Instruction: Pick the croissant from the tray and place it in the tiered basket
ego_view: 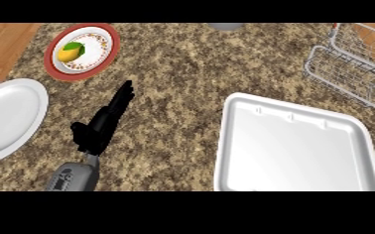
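Left robot hand (102, 121) of mine hovers over the desk (183, 74), fingers straight and apart, holding nothing. Tray (293, 148) sits right, basket (344, 62) beyond it; I see no croissant.

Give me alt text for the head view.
An empty white tray lies on a granite counter, a wire basket behind it. The left hand rests open near a red-rimmed plate holding a lemon.

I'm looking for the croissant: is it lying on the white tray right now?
No. The white tray shows only its bare surface, with no croissant on it anywhere in the head view.
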You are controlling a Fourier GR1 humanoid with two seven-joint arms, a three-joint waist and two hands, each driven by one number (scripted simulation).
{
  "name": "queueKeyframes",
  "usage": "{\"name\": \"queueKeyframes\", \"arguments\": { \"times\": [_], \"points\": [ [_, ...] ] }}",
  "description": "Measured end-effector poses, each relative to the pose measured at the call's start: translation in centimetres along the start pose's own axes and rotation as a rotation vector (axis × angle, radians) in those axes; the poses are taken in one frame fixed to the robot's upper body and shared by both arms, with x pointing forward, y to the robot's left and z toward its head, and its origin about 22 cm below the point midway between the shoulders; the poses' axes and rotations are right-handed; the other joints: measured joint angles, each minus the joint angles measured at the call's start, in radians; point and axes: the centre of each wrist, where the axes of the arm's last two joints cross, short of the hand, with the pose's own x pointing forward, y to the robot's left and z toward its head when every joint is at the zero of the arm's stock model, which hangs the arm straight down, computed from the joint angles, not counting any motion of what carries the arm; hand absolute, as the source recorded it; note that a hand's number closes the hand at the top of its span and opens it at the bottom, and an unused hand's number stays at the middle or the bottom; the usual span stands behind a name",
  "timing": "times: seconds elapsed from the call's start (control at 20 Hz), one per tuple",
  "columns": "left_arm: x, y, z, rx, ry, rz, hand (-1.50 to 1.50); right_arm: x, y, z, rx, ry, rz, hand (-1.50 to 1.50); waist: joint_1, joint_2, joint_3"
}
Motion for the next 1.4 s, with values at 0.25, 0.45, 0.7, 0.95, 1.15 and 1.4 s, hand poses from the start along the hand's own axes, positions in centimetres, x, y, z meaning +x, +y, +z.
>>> {"name": "queueKeyframes", "arguments": {
  "times": [0.25,0.45,0.7,0.95,1.15,1.4],
  "points": [
    [0.3,0.2,0.2,0.002,0.002,0.004,0.0,0.9,2.3,-0.8,0.053,0.001,-0.079,1.5,-0.007,-0.002,0.0],
    [0.5,-0.2,-0.1,0.004,0.002,0.0,0.0,1.1,3.1,-1.2,0.12,0.082,-0.182,1.5,-0.008,-0.002,0.0],
    [0.1,0.4,-0.1,0.015,0.002,0.002,0.0,1.1,3.3,-1.5,0.212,0.212,-0.336,-1.5,-0.016,-0.004,0.0],
    [0.2,0.3,0.1,0.017,0.008,-0.001,0.0,1.1,2.9,-1.5,0.164,0.232,-0.452,-1.5,-0.019,-0.005,0.0],
    [0.2,0.3,0.3,0.018,0.005,-0.001,0.0,0.1,1.0,-1.1,-0.009,0.227,-0.47,-1.5,-0.022,-0.006,0.0],
    [0.5,0.9,0.2,0.03,0.006,0.0,0.0,-2.2,-3.8,0.1,-0.292,0.243,-0.454,-1.5,-0.031,-0.005,0.0]
  ]
}}
